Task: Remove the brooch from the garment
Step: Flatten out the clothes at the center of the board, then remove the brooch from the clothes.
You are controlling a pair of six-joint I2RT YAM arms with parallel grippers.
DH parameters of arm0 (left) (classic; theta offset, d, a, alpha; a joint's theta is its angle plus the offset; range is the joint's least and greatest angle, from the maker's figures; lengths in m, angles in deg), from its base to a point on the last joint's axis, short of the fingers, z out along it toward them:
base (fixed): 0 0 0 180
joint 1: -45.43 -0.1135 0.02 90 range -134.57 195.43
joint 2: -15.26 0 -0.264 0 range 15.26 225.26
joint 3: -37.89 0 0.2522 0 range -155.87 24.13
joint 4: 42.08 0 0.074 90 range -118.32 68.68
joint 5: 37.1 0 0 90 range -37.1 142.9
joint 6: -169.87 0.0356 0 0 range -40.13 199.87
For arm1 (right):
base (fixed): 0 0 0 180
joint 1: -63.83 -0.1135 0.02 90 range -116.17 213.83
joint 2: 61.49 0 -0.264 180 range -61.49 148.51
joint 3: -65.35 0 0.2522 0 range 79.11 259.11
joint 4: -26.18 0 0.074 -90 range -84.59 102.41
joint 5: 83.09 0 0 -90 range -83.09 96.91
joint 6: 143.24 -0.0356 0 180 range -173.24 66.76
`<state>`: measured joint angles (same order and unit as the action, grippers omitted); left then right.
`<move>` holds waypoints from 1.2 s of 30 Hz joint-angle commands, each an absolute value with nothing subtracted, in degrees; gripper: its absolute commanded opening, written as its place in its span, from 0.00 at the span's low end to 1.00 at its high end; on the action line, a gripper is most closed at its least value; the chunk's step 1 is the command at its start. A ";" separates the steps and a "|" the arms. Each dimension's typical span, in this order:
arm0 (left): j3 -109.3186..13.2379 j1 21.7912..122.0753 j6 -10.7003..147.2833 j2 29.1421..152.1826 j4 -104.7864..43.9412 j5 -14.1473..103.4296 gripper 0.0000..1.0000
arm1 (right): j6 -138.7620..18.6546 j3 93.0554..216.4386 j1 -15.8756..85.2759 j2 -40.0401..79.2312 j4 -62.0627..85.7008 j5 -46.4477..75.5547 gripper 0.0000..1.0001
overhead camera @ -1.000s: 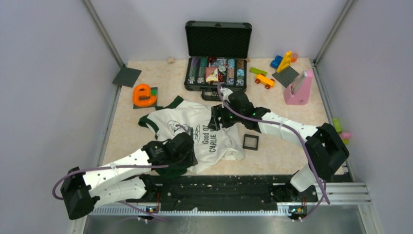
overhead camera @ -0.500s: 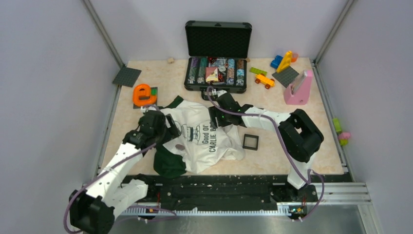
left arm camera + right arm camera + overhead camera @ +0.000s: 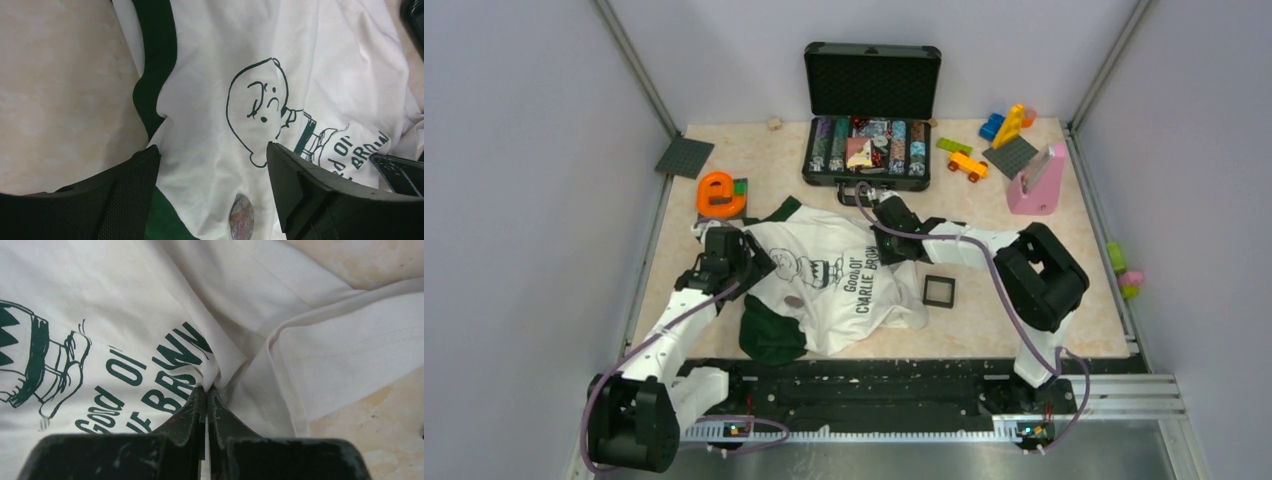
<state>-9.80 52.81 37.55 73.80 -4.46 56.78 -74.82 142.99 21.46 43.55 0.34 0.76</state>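
**Setting.** Beige, stone-mottled tabletop point(image 3: 1024, 320) inside pale grey walls. An open black case of chips point(image 3: 871, 150) stands beyond my right claw, and an orange letter "e" point(image 3: 715, 193) beyond my left.

**Item 1, garment** point(image 3: 824, 255). White jersey T-shirt, soft and creased, with dark green trim at collar and sleeve. A green line-drawn cartoon head and lettering are printed on the chest. It lies spread under both my claws.

**Item 2, brooch** point(image 3: 241, 223). Small flat oval, mottled reddish-grey, faintly glossy. It sits on the white cloth between my left claw's two fingers, back toward the palm and close to a green edge. Nothing touches it, and its clasp is not visible.

**Item 3, left claw** point(image 3: 212, 147). Black fingers, one textured on its face, spread wide and holding nothing, poised over the cartoon head.
- Change: a second ago it was nearly shut, lower on the shirt where the brooch now shows. It has since opened and swung toward the collar, uncovering the pin.

**Item 4, right claw** point(image 3: 206, 389). Scuffed dark fingers pressed together on a raised fold of cloth beside the word "BROWN".
- Change: it was spread a moment ago and now pinches the shirt.

**Reading.** I judge the shirt is anchored by my right claw, and my left is free to take the brooch. The removal itself is not begun. The pin is much smaller than my finger, and thin jersey will likely lift with it, so the pinch should hold the cloth taut.
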 commanded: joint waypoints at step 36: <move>-11.33 53.39 30.79 57.96 14.53 60.08 0.63 | -63.52 149.05 10.58 38.21 10.49 23.15 0.60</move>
